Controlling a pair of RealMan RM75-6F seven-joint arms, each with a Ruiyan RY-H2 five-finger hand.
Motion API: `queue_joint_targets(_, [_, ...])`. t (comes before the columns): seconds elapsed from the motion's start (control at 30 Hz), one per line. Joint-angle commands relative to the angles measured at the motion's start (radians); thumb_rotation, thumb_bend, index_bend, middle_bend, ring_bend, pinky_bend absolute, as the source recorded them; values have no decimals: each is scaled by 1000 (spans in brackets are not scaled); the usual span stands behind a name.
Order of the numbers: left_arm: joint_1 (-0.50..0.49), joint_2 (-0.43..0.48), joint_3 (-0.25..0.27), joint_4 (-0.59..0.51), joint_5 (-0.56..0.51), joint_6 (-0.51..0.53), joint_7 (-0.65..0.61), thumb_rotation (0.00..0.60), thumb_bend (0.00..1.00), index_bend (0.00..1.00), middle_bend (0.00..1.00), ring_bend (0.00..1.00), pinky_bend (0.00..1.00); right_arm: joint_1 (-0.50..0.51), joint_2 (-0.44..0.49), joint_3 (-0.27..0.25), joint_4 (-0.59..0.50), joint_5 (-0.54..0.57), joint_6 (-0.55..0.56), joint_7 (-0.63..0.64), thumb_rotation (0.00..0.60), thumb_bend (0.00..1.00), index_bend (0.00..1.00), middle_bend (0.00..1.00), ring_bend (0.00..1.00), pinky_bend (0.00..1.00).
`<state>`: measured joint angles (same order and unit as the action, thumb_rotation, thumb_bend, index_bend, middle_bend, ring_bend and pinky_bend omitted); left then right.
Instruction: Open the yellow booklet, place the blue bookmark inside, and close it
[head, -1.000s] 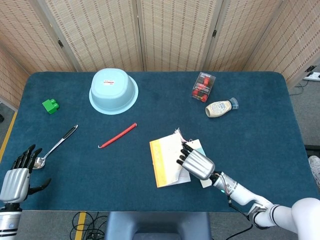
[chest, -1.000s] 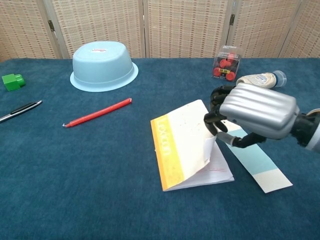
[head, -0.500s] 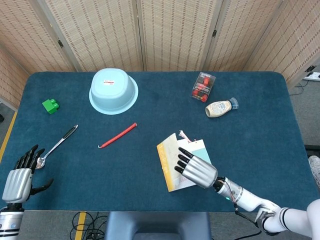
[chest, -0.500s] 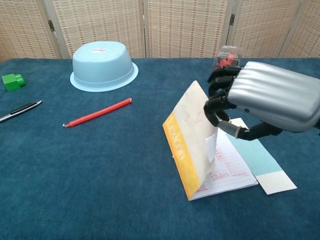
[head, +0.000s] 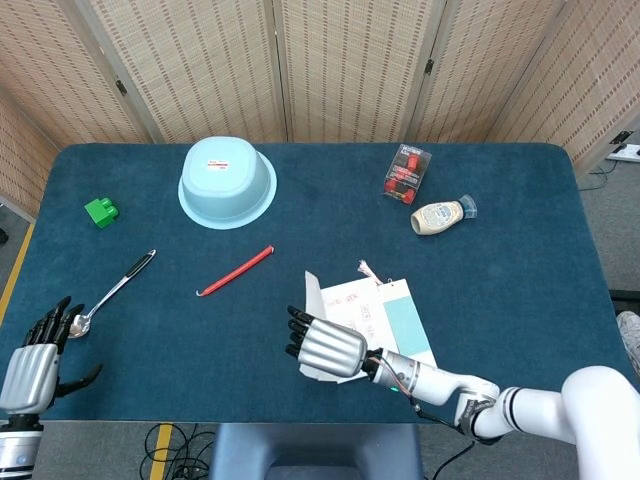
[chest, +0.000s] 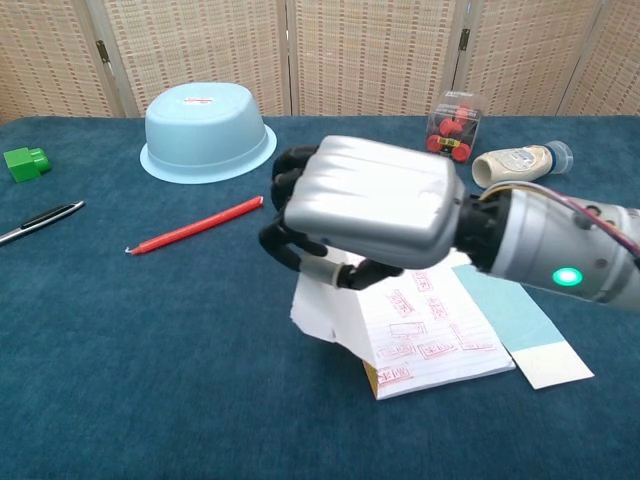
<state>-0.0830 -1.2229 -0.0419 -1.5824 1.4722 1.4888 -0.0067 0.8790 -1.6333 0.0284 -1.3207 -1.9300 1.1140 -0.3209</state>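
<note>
Near the front edge of the table, slightly right of centre, the yellow booklet lies open with its lined pages up. The right hand hovers over the booklet's left side, fingers curled around the lifted cover, holding it swung up and over to the left. Just beside the booklet on the right, touching its edge, the blue bookmark lies flat on the cloth. At the front left corner, the left hand rests with fingers spread, holding nothing, its fingertips near the bowl of a spoon. A red candle lies diagonally left of the booklet, well apart from it. Towards the back edge stand an upturned pale blue bowl, a green block, a small packet with red contents and a toppled bottle. Bare cloth stretches between the candle and the front edge, and to the right of the bookmark.
</note>
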Motion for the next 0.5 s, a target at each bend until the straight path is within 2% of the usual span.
queue_joint_targets(0.03, [3, 1, 1, 3, -1, 2, -5, 600, 232, 118, 41, 94, 168, 34, -41, 29, 27, 18, -30, 13, 600, 489, 789, 607, 381, 245])
queue_joint_targets(0.5, [13, -1, 7, 18, 2, 5, -19, 600, 232, 117, 41, 94, 168, 138, -141, 116, 125, 122, -145, -24, 600, 482, 789, 607, 381, 246])
